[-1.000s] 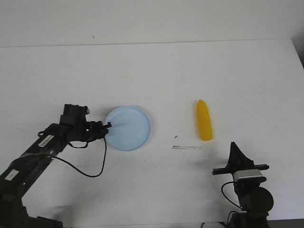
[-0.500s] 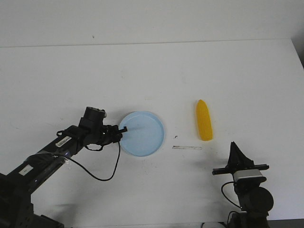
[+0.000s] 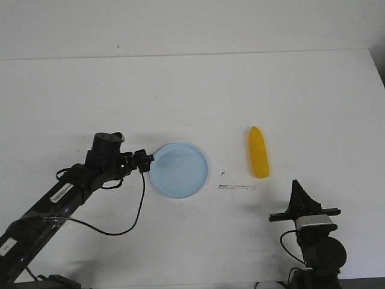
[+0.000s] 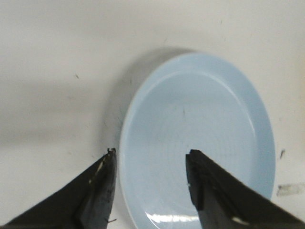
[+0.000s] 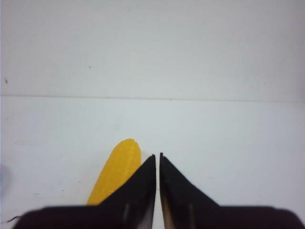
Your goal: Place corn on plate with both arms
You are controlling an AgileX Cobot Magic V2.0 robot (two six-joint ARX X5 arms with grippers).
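The pale blue plate (image 3: 179,169) lies flat on the white table, left of centre. My left gripper (image 3: 144,159) is open at the plate's left rim. In the left wrist view the left gripper (image 4: 151,153) straddles the plate (image 4: 200,119): one finger is outside the rim, the other over the plate. The yellow corn (image 3: 258,152) lies on the table to the right of the plate, pointed end away from me. My right gripper (image 3: 296,189) is shut and empty, nearer me than the corn. In the right wrist view the corn (image 5: 116,171) lies just beside the shut right gripper (image 5: 157,155).
A short strip of clear tape (image 3: 236,187) lies on the table between the plate and the right arm, with a small dark speck (image 3: 222,173) near it. The table's far edge (image 3: 180,57) meets a white wall.
The left gripper slid the plate to the right, toward the corn, then let go of its rim and drew back slightly. The right arm and the corn have not moved.
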